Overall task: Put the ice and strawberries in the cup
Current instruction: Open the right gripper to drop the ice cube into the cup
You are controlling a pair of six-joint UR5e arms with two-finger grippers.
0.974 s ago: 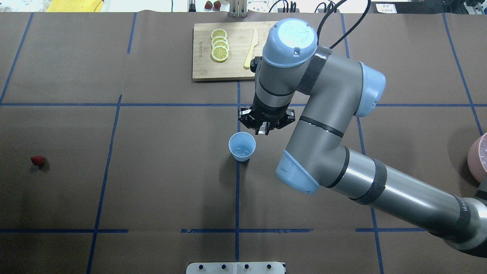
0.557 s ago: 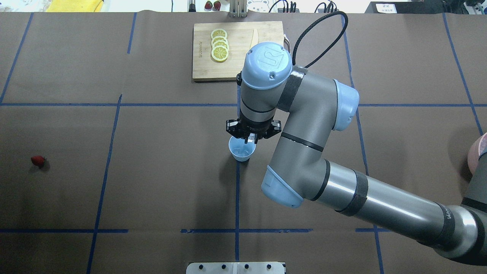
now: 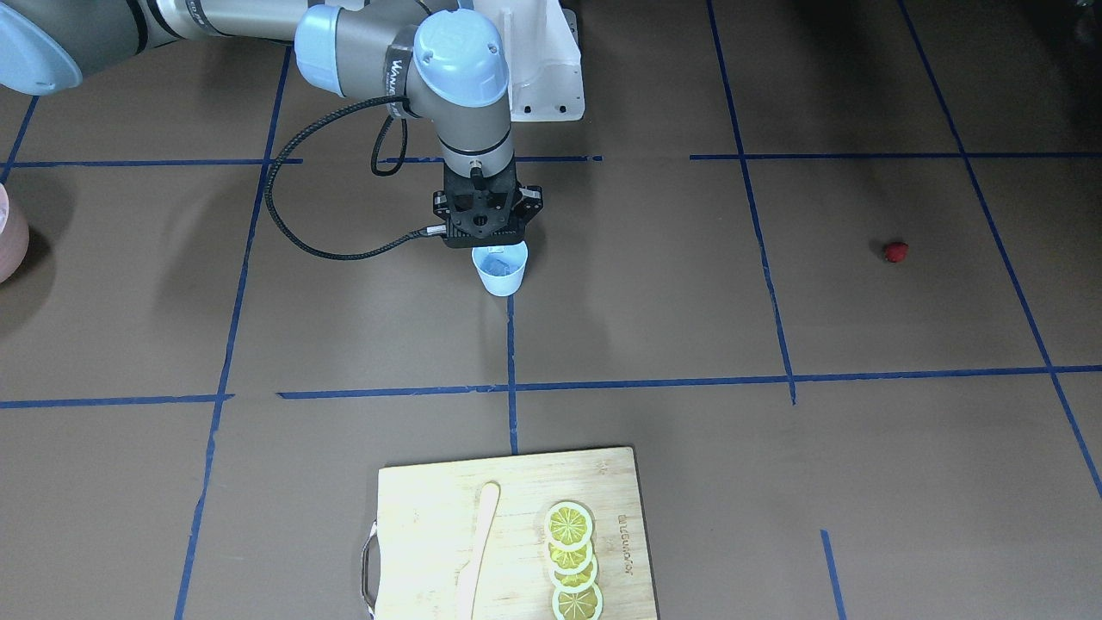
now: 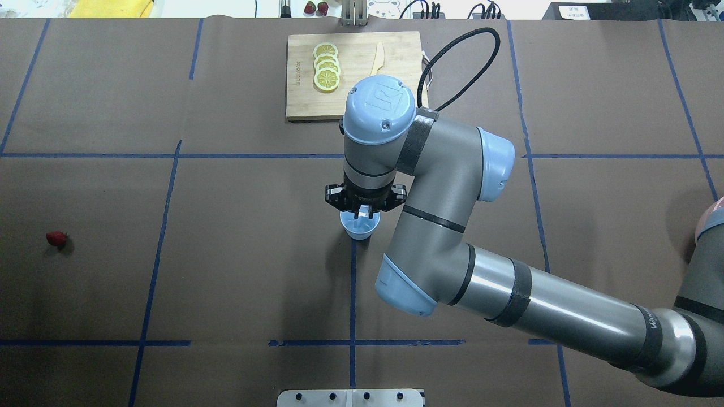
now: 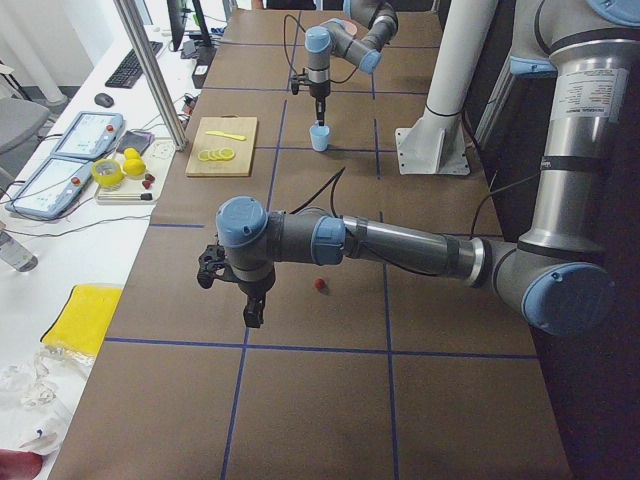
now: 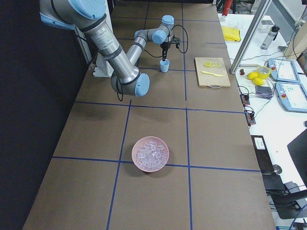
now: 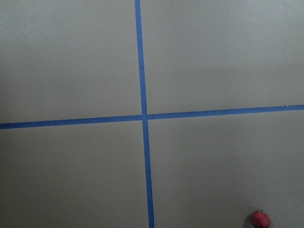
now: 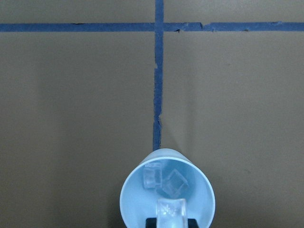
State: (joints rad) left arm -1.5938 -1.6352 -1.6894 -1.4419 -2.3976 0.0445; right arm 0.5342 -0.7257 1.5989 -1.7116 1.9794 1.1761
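Note:
The light-blue cup (image 4: 360, 230) stands at the table's middle, and also shows in the front view (image 3: 501, 274). My right gripper (image 4: 362, 214) hangs right over its mouth, shut on an ice cube (image 8: 171, 211). Two more ice cubes (image 8: 153, 176) lie inside the cup (image 8: 125, 199). The strawberry (image 4: 55, 238) lies far to the left on the table, also seen in the left wrist view (image 7: 261, 219). My left gripper (image 5: 252, 312) hovers beside the strawberry (image 5: 319, 285); I cannot tell whether it is open or shut.
A pink bowl (image 6: 140, 143) with several ice lumps stands at the right end. A wooden cutting board (image 4: 353, 96) at the back holds lemon slices (image 4: 326, 68) and a wooden knife (image 4: 374, 70). Blue tape lines cross the brown table.
My right arm has swung left and toward the robot, carrying the ice cube from beside the cup to directly over its mouth. The cup and strawberry have not moved.

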